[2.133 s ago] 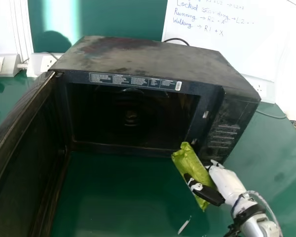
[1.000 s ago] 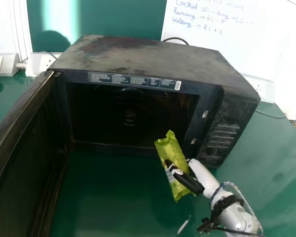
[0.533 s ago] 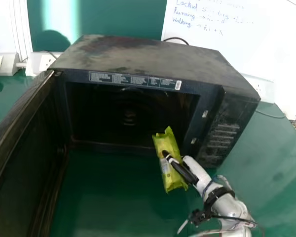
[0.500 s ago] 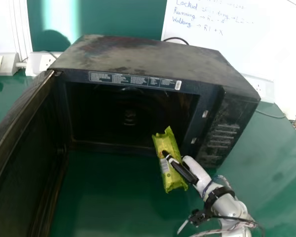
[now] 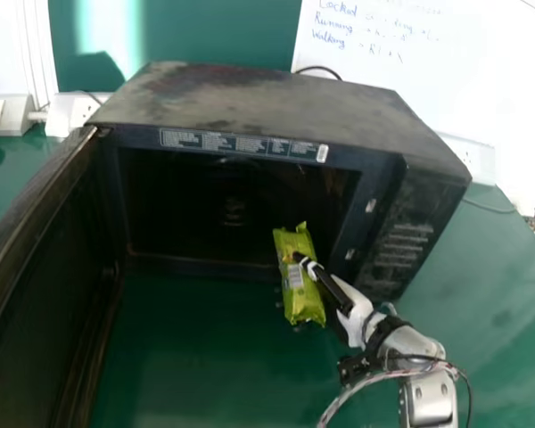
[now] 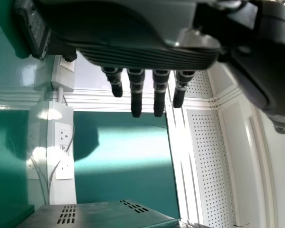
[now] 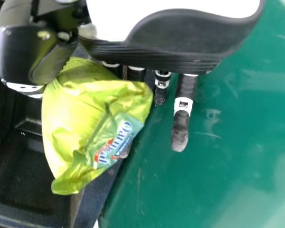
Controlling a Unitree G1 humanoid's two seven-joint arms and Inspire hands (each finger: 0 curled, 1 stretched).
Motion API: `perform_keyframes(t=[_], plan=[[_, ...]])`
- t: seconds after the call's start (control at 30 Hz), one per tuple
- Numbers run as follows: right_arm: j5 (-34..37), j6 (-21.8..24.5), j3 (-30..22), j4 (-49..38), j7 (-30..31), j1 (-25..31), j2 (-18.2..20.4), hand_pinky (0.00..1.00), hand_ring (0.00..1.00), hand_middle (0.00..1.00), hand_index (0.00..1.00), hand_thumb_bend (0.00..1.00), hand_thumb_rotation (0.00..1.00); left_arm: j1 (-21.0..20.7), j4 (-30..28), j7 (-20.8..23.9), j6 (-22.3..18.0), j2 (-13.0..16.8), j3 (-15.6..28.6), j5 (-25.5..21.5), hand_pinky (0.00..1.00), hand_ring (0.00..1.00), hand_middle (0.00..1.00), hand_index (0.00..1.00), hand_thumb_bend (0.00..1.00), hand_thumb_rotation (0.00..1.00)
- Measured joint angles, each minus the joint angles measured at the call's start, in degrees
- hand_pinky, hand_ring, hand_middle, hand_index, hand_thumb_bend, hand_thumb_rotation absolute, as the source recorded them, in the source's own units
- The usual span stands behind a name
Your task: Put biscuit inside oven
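Holding what, is that right hand (image 5: pixel 333 287)?

"A yellow-green, crinkly plastic biscuit packet (image 5: pixel 295 287), caught between thumb and fingers. In the right wrist view, two other fingers hang straight beside it."

"And where's the packet, then?"

"At the front of the black, box-shaped microwave oven (image 5: pixel 267 100), toward the right side of its opening. It's long end up, leaning slightly; the upper end overlaps the dark cavity from here, the lower end the smooth green counter (image 5: pixel 196 366). Whether any of it is past the sill, I can't tell."

"The dark, flat oven door (image 5: pixel 49 294)?"

"Swung wide, on the left."

"Left hand (image 6: pixel 133 45)?"

"In the left wrist view, spread wide: straight black fingers, thumb well apart, with a white socket strip (image 6: pixel 61 190) beyond."
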Motion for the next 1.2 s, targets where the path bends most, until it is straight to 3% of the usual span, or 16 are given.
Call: perform_keyframes(t=[0.37, 0.43, 0.5, 0.63, 0.87, 1.0, 1.2], plan=[[-0.88, -0.59, 4.42, 8.82, -0.39, -8.17, -0.75, 0.24, 0.29, 0.45, 0.48, 0.53, 0.0, 0.49, -1.61, 0.17, -0.02, -0.87, -0.5, 0.61, 0.97, 0.91, 0.94, 1.0, 1.0, 1.0], [-1.16, 0.2, 4.89, 9.97, -1.22, -9.66, -0.71, 0.24, 0.29, 0.41, 0.51, 0.52, 0.0, 0.54, -1.63, 0.17, -0.08, -0.98, -0.55, 0.67, 0.98, 0.9, 0.94, 1.0, 1.0, 1.0], [-1.62, 0.93, 5.26, 10.38, -2.25, -11.16, -0.57, 0.22, 0.28, 0.46, 0.49, 0.53, 0.0, 0.58, -1.66, 0.17, -0.21, -1.17, -0.56, 0.75, 0.98, 0.9, 0.94, 1.0, 1.0, 1.0], [-3.39, 0.85, 7.53, 12.12, -2.95, -13.22, -0.3, 0.22, 0.28, 0.4, 0.5, 0.52, 0.0, 0.67, -1.88, 0.45, -0.24, -1.88, -0.75, 1.22, 0.97, 0.91, 0.94, 1.0, 1.0, 1.0], [-9.36, -6.58, 12.75, 15.81, -4.11, -15.26, -0.17, 0.24, 0.31, 0.44, 0.49, 0.53, 0.0, 0.68, -2.04, 0.89, -0.45, -2.14, -0.93, 2.1, 0.98, 0.91, 0.94, 1.0, 1.0, 1.0], [-12.47, -8.21, 14.77, 17.97, -5.11, -16.81, 0.9, 0.26, 0.32, 0.46, 0.48, 0.53, 0.0, 0.68, -2.04, 0.84, -0.88, -2.18, -1.25, 2.13, 0.98, 0.91, 0.94, 1.0, 1.0, 1.0], [-17.81, -12.94, 18.3, 20.75, -6.58, -18.57, 1.59, 0.19, 0.24, 0.4, 0.49, 0.52, 0.0, 0.7, -2.02, 1.0, -1.01, -2.22, -1.69, 2.18, 0.98, 0.91, 0.94, 1.0, 1.0, 1.0]])
